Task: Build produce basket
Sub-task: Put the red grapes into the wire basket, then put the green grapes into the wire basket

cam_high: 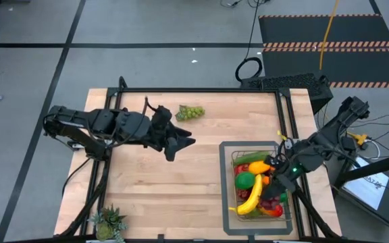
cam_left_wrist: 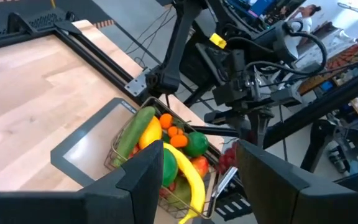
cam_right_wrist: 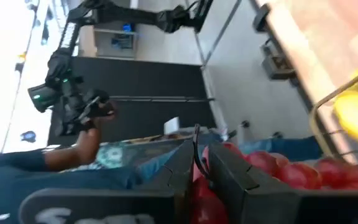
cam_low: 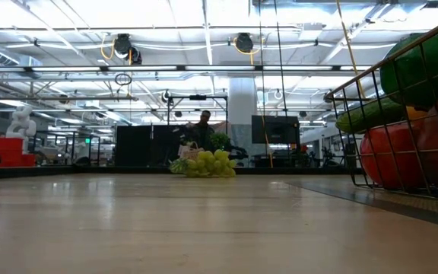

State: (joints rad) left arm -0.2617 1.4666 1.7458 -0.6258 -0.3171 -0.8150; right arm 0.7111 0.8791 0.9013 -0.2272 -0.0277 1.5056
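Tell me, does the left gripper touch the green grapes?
Apart. In the high view the left gripper is beside the grapes, with bare table between them.

Green grapes (cam_high: pixel 190 113), yellow banana (cam_high: pixel 251 198), dark grid-patterned basket (cam_high: pixel 236 156)

The left arm reaches in from the left side, its gripper (cam_high: pixel 184 142) hanging above the middle of the surface with jaws parted and empty. The right arm bends down at the right edge, its gripper (cam_high: pixel 275 181) held up above the basket, jaws closed together.
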